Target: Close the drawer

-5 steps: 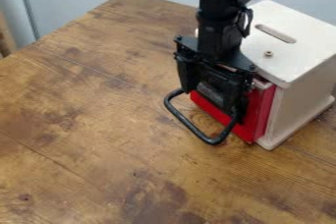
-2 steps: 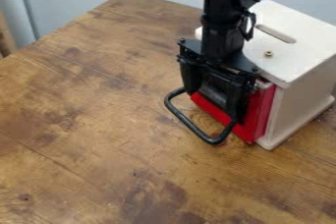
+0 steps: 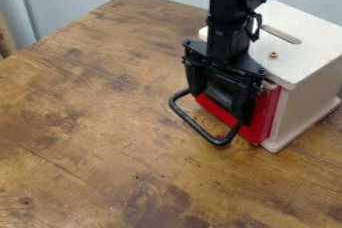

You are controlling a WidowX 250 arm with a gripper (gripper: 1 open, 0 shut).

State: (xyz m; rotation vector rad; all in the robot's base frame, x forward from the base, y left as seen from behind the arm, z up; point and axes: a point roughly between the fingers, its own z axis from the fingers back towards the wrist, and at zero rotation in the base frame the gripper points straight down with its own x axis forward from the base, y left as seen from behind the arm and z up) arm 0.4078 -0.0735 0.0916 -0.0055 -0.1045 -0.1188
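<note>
The drawer [image 3: 263, 118] has a red front with a black plate, set in a cream-white wooden box [image 3: 301, 57] at the right of the table. Its large black loop handle [image 3: 198, 124] sticks out to the front left, low over the table. My black gripper [image 3: 222, 84] hangs from above right in front of the drawer front, its fingers spread open and pressed close against the black plate. It covers most of the front. The drawer looks nearly flush with the box.
The box stands near the right edge of a worn brown wooden table [image 3: 94, 122]. A slot and a small knob [image 3: 275, 54] show on the box top. A pale wall lies behind the far left edge.
The gripper and drawer front have shifted slightly right toward the box; the loop handle has moved with them.
</note>
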